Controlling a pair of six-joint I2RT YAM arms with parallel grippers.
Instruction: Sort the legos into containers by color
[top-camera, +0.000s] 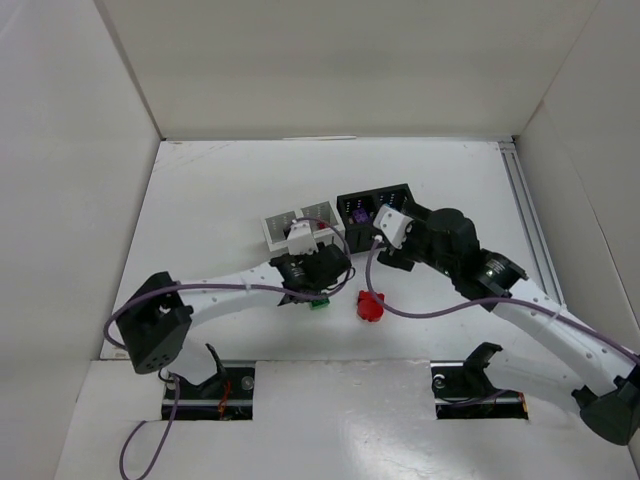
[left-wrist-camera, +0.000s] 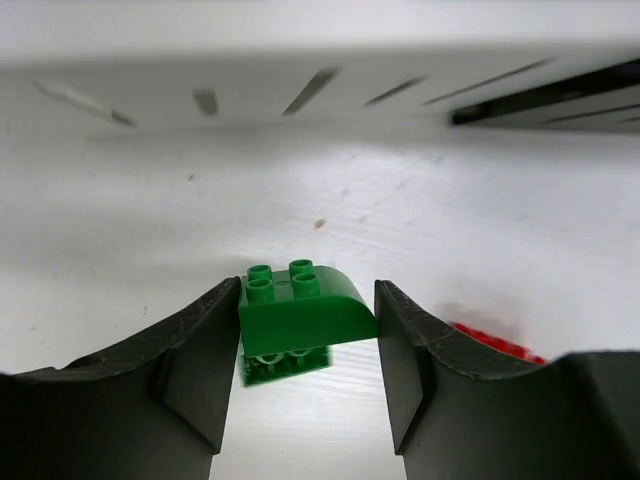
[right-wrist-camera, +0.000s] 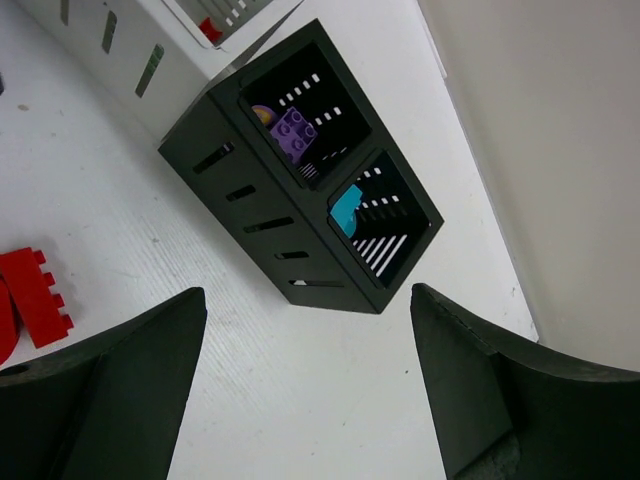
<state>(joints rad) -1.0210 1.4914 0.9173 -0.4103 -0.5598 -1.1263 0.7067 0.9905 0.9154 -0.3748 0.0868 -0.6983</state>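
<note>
A small green studded plastic brick (left-wrist-camera: 300, 312) is gripped on both sides by the left tool (left-wrist-camera: 309, 300), lifted above the white worktop (left-wrist-camera: 420, 220), with a red plastic brick (top-camera: 370, 306) lying at its 3 o'clock. The right tool (right-wrist-camera: 308, 298) is held wide open over the black slotted two-compartment bin (right-wrist-camera: 250, 195), which contains one purple brick (right-wrist-camera: 293, 132) and one teal brick (right-wrist-camera: 345, 212).

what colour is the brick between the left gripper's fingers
Green brick, best seen in the left wrist view.
</note>
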